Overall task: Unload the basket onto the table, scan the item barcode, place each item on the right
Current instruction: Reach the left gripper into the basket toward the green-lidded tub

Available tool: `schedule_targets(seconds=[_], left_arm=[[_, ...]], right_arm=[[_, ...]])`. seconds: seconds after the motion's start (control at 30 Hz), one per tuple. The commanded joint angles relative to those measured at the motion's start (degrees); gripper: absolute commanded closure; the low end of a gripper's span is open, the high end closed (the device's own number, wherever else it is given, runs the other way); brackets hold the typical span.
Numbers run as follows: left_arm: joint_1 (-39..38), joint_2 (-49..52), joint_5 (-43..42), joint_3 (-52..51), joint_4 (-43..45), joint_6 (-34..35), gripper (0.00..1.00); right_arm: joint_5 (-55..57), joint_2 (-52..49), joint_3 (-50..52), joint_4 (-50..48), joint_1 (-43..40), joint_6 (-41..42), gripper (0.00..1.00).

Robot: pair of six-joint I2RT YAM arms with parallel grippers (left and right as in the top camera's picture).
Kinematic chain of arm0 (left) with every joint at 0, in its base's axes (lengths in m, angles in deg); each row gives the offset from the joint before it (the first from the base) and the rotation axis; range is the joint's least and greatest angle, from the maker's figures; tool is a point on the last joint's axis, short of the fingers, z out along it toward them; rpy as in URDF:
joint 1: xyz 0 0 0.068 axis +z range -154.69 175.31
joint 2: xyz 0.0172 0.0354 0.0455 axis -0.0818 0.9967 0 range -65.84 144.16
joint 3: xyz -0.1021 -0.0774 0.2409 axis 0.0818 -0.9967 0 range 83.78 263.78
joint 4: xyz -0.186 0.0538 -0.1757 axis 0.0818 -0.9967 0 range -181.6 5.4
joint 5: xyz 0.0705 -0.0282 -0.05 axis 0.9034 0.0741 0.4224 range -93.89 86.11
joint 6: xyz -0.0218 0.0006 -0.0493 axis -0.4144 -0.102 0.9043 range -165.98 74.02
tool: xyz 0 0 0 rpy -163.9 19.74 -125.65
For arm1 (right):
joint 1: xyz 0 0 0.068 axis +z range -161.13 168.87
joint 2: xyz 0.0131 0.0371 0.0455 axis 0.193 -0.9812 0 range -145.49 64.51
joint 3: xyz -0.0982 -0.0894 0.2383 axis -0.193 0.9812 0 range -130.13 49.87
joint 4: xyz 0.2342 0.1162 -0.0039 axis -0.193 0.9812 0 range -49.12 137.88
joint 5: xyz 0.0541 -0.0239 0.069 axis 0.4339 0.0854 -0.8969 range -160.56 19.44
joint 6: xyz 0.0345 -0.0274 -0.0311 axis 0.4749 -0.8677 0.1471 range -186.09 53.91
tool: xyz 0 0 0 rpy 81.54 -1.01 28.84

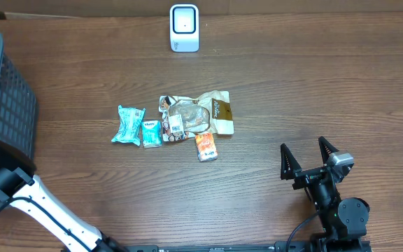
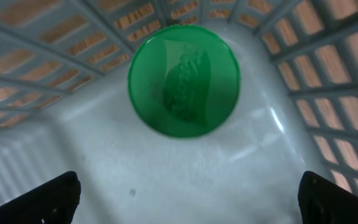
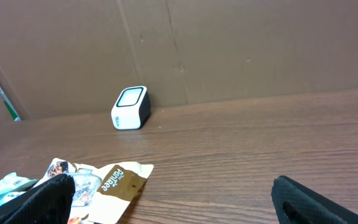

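- Right gripper (image 1: pixel 303 150) sits closest to the overhead lens, low at the near right edge of the table (image 1: pixel 313 77). Its two black fingers are spread wide with nothing between them, and they point toward the middle of the table, probably so it is ready to reach in.
- Left gripper (image 2: pixel 188 202) hangs inside the basket (image 1: pixel 9 105) at the far left. Its fingers are also spread wide and empty. Directly below it a green disc (image 2: pixel 183 79) lies flat on the basket's pale floor, so the basket looks like the drop-off place for finished goods.
- Packets (image 1: pixel 177 124), one of which is the item to scan, lie bunched at the centre of the table, well apart from both grippers and untouched. They seem heaped there as a supply within reach of either arm.
- Scanner (image 1: pixel 184 28) stands alone at the far edge with its window facing the packets, presumably so a barcode can be held up to it.
- Counts:
  - two grippers
  - one scanner
  - one basket
  - one green disc
  - about five packets: two teal, one orange, one clear and one brown-and-cream pouch. They overlap, so the count is a judgement.
- No barcode can be made out from here.
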Motion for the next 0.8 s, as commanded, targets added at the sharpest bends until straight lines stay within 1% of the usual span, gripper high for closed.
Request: schedule_targets(seconds=[0.0, 0.17, 0.53, 0.77], left_arm=[[0.33, 2.29, 2.36, 0.55, 2.34, -2.16, 0.0], [0.33, 3.85, 2.71, 0.55, 6.32, -5.57, 0.0], [0.76, 4.24, 2.69, 0.48, 7.61, -5.46, 0.0], [1.64, 4.35, 2.69, -3.52, 10.6, -5.51, 0.01]], right_arm=[[0.11, 0.39, 0.61, -0.2, 0.37, 0.0, 0.0], [0.11, 0.39, 0.61, -0.2, 0.37, 0.0, 0.0], [0.11, 0.39, 0.61, -0.2, 0.35, 0.0, 0.0], [0.11, 0.39, 0.61, -0.2, 0.37, -0.02, 0.0]])
